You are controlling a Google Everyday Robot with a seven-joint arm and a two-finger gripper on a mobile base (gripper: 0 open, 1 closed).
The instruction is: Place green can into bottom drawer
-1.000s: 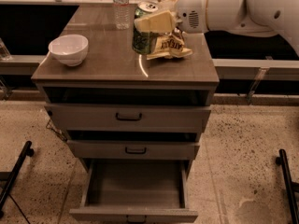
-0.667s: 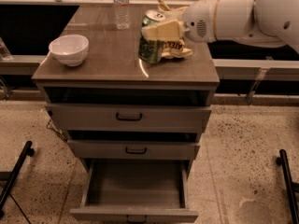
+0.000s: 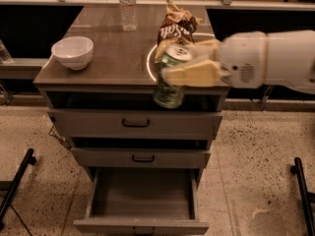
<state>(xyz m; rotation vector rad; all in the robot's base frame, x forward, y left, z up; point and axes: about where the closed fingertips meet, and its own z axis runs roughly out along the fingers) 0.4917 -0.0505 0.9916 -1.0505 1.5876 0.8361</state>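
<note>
Gripper (image 3: 183, 65) clamped on the green can (image 3: 169, 93), which hangs tilted just past the near edge of the cabinet top (image 3: 103, 65). Bottom drawer (image 3: 142, 194) stands open directly below, apparently positioned for lowering.

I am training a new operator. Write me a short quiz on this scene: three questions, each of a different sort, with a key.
1. True or false: the gripper, at the front edge of the cabinet above the drawers, is shut on the can.
2. The bottom drawer is: A) shut; B) open, with nothing seen inside; C) open, with a bottle inside.
3. Fill in: the white thing at the left of the cabinet top is a ____.

Key
1. True.
2. B.
3. bowl.
</note>
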